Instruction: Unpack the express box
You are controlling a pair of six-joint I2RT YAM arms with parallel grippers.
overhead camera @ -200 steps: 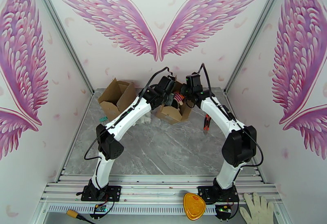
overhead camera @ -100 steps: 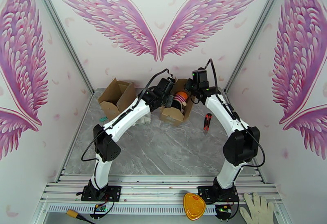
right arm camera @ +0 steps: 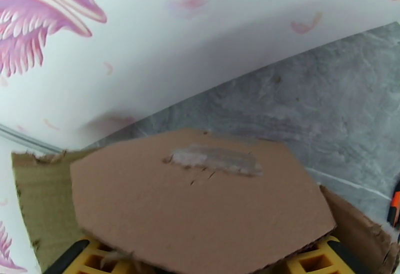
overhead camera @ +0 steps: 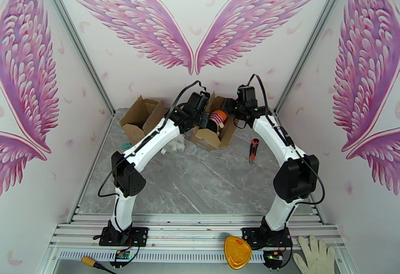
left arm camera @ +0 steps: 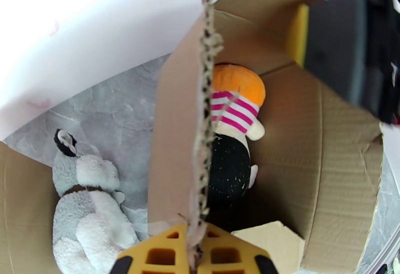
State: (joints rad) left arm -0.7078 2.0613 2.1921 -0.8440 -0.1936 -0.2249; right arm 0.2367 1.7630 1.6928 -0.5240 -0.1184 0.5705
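express box (overhead camera: 212, 140): stands open at the back middle of the counter (overhead camera: 200, 185), between the two wrists; a second ago it sat in about the same place in the top view
doll (overhead camera: 218, 117): lies inside the express box, with an orange head, a pink and white striped middle and a black body; it shows more fully now, since the right wrist that hung over it has pulled back
left flap (left arm camera: 202, 120): stands on edge, its torn corrugated rim running straight into the left jaws
left jaws: clenched on the rim of the left flap, as they were a second ago; the left arm has shifted slightly leftward
right flap (right arm camera: 200, 205): brown hexagonal panel with a strip of torn tape, lying flat across the right jaws
right jaws: spread wide and released, with the right flap resting over them and not pinched; a second ago they were nearly closed and nearer the doll
plush toy (left arm camera: 90, 195): grey and white, on the counter just left of the express box, unmoved
box cutter (overhead camera: 254, 150): red and black, on the counter right of the express box; the right arm partly covered it before, and now it lies in plain view
second box (overhead camera: 145, 117): open, at the back left, unchanged
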